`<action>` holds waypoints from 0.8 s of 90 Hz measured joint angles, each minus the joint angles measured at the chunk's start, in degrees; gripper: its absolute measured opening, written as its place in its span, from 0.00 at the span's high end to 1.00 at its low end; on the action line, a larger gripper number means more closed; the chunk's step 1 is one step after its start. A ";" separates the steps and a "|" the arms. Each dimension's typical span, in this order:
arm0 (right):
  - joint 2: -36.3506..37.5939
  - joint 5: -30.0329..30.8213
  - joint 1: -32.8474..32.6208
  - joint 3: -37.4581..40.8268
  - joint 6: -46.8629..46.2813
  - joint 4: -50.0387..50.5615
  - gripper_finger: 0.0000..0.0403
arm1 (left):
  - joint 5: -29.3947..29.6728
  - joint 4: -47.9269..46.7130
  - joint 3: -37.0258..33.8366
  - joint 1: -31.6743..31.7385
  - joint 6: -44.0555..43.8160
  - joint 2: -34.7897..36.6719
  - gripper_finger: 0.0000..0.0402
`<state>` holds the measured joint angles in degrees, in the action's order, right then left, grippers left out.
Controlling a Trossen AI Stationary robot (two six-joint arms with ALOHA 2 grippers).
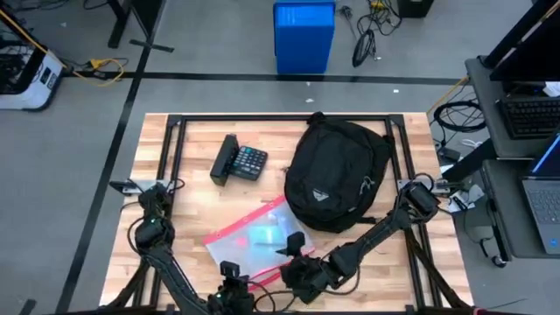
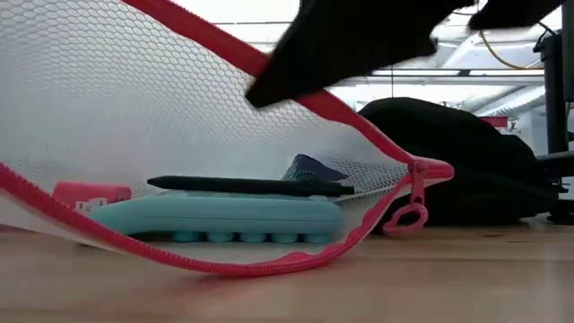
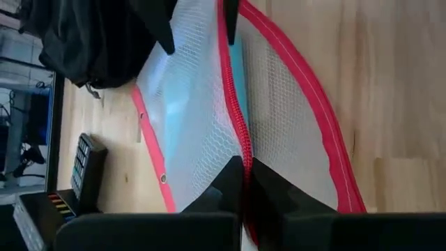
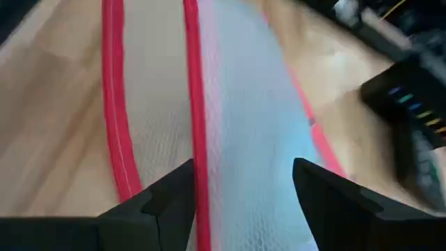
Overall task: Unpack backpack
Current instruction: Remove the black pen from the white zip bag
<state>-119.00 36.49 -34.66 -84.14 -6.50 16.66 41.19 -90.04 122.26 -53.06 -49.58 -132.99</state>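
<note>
- Left gripper (image 3: pixel 244 174): at the near edge of the table, fingers pinched together on the red zipper edge of the mesh pouch.
- Right gripper (image 4: pixel 240 185): just beside the left one on the near side, over the pouch's near right corner; fingers spread apart, the pouch's mesh and a red zipper line between them. Whether they touch the pouch cannot be told.
- Mesh pouch (image 1: pixel 249 241): white netting with red-pink zipper trim, lying flat on the near middle of the table, tilted. The low view shows its mouth gaping, with a pink pull ring (image 2: pixel 405 218) hanging at the end of the zipper.
- Pouch contents, seen through the opening: a teal keypad-like device (image 2: pixel 215 220) lying flat, a dark pen (image 2: pixel 251 186) across its top, a small pink item (image 2: pixel 90 194) beside it.
- Backpack (image 1: pixel 337 171): black, rounded, lying on the far right part of the table, white triangular patch (image 1: pixel 318 197) facing up; its near edge is close to the pouch's far corner.
- Calculator (image 1: pixel 241 162): black with coloured keys, far centre-left, just beside the backpack, apart from the pouch.
- Table (image 1: pixel 192 210): pale wood planks, black frame rails.
- Blue bin (image 1: pixel 304 37): on the floor beyond the far edge.
</note>
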 joint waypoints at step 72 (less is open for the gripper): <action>3.80 -3.52 -8.19 -4.21 -18.12 6.06 1.00 | 3.04 0.11 0.00 4.48 -5.59 0.00 1.00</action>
<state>-115.20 32.97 -42.85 -88.34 -24.62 22.72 44.23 -89.93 122.26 -48.57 -55.18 -132.99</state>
